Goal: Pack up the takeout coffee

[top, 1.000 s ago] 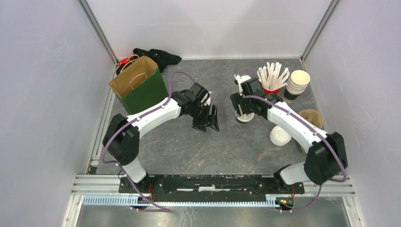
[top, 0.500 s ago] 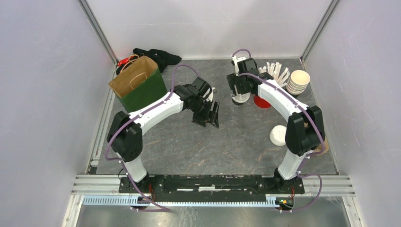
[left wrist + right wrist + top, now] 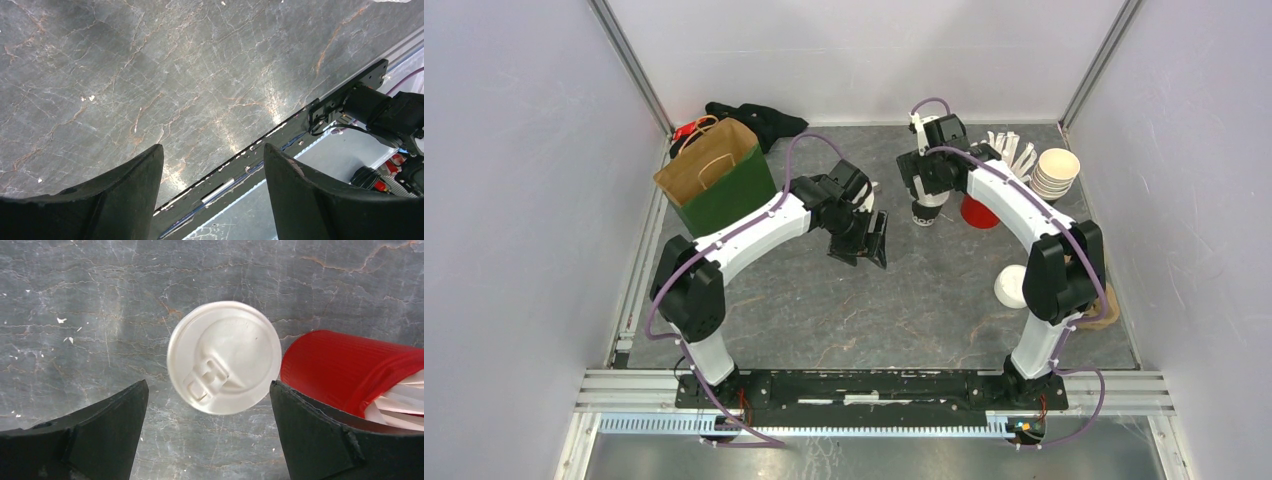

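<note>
One takeout coffee (image 3: 224, 357), a dark cup under a round white lid, stands on the grey table next to a red cup. From above, the takeout coffee (image 3: 921, 216) shows at the back centre. My right gripper (image 3: 208, 385) hangs over it, open, with both fingers clear of the lid. In the top view, the right gripper (image 3: 924, 200) points down at a slant. My left gripper (image 3: 864, 247) hovers over mid-table to the left of the cup. In its own wrist view, the left gripper (image 3: 214, 147) is open and holds nothing.
A green and brown paper bag (image 3: 719, 180) stands open at the back left, with black cloth (image 3: 759, 118) behind it. The red cup (image 3: 977, 212) holds white sticks. A stack of lidless cups (image 3: 1054, 172) is at the back right. A loose white lid (image 3: 1011, 287) lies by the right arm.
My right arm swung toward the back left and the lidded cup moved with it. Its jaws have since widened off the cup. My left gripper shifted slightly.
</note>
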Motion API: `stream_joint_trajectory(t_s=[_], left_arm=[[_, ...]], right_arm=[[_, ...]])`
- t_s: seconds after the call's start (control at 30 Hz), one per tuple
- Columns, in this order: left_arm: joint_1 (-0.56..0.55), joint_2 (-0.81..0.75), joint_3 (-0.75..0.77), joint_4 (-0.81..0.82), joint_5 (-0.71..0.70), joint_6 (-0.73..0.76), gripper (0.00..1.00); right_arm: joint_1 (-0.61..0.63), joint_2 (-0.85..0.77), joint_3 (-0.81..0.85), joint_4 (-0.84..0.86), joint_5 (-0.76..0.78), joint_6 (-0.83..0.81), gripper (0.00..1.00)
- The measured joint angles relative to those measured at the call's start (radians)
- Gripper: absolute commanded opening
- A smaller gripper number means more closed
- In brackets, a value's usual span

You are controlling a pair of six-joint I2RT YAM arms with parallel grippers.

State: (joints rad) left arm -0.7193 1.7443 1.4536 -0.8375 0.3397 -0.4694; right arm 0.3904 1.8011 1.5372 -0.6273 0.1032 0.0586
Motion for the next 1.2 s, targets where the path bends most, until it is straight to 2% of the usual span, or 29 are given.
stream_joint_trajectory(t_s=[0.43, 0.7, 0.93, 1.1, 1.2], left_arm=[[0.000, 0.003, 0.040, 0.004, 0.010, 0.022, 0.83], [0.006, 0.003, 0.163, 0.014, 0.027, 0.078, 0.89], [0.023, -0.013, 0.214, 0.055, 0.034, 0.134, 0.91], [0.036, -0.026, 0.214, 0.055, 0.035, 0.182, 0.91], [0.048, -0.026, 0.215, 0.054, 0.037, 0.212, 0.91]], right_arm=[[-0.001, -0.019, 0.182, -0.165, -0.020, -0.014, 0.98], [-0.049, -0.221, 0.125, -0.248, -0.001, -0.037, 0.98], [-0.241, -0.409, 0.060, -0.329, 0.080, -0.028, 0.94], [-0.448, -0.394, 0.062, -0.330, 0.082, 0.052, 0.80], [-0.587, -0.330, 0.090, -0.312, 0.077, 0.128, 0.77]])
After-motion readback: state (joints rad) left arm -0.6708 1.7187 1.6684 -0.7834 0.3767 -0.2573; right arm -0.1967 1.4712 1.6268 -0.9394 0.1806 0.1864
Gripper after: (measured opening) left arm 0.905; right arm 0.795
